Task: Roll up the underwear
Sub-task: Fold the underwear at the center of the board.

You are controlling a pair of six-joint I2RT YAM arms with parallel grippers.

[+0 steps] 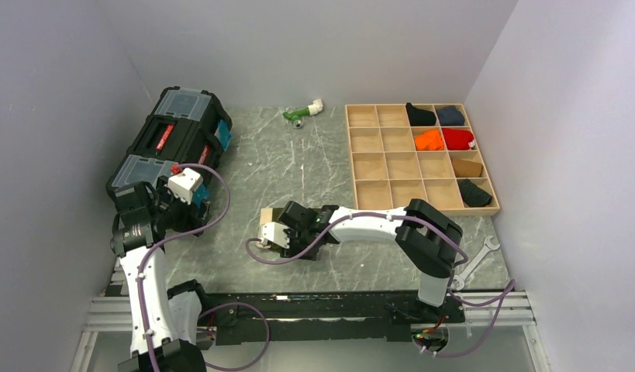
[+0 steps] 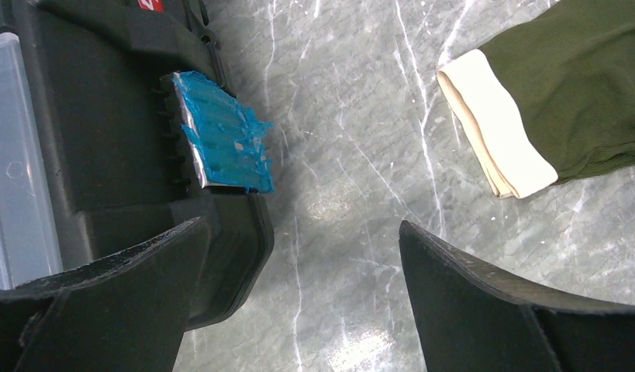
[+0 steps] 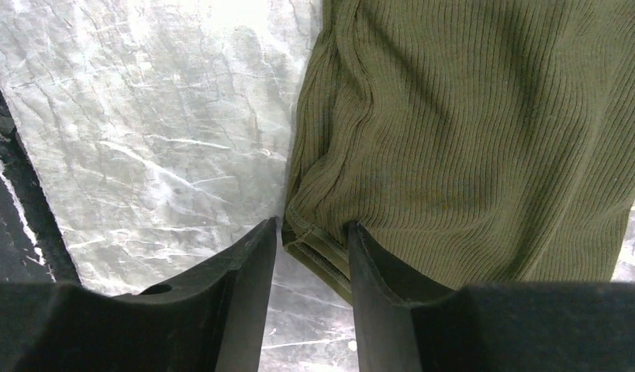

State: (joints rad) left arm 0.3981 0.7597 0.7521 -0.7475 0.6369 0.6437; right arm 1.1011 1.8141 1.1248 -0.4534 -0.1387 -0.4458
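The underwear [image 3: 469, 132] is dark olive ribbed cloth lying on the marble table. Its cream waistband [image 2: 496, 128] shows at the upper right of the left wrist view. In the top view the underwear [image 1: 267, 215] is mostly hidden under my right gripper [image 1: 279, 225]. In the right wrist view my right gripper [image 3: 312, 225] is closing on a hemmed corner of the underwear, low against the table. My left gripper [image 2: 300, 225] is open and empty over bare table. It sits left of the garment, beside the toolbox [image 2: 105, 139].
A black toolbox [image 1: 170, 143] with a blue latch stands at the left. A wooden compartment tray [image 1: 349, 155] at the back right holds several cloth rolls, among them brown [image 1: 467, 167] and black ribbed [image 1: 475, 193]. A green-white fitting [image 1: 302, 112] lies at the back. A wrench [image 1: 477, 260] lies front right.
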